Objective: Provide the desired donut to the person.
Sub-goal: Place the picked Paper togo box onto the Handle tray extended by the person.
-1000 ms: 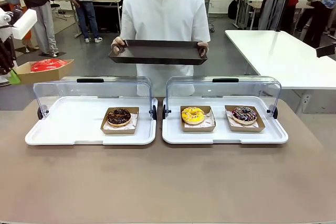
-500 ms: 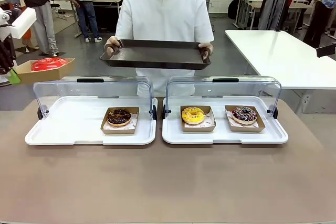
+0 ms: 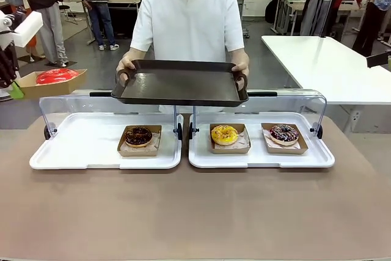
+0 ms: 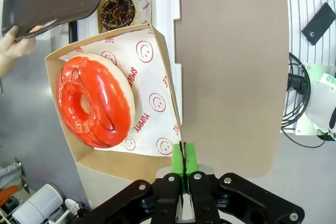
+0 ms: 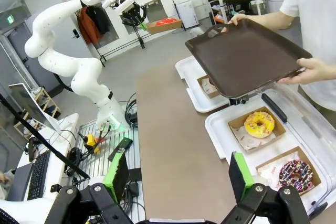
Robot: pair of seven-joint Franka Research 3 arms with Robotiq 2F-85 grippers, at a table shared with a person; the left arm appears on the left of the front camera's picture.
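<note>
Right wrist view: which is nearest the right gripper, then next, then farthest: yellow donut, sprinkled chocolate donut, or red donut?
From the open right gripper:
1. Chocolate-glazed sprinkled donut, lower right, closest beside it.
2. Yellow-glazed donut, just beyond it.
3. Red-glazed donut, far off, in the brown cardboard box held by the left gripper.

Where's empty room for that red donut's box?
The dark brown serving tray the person holds is bare. So is the left part of the left white tray, and the brown tabletop in front. The right tray is crowded.
</note>
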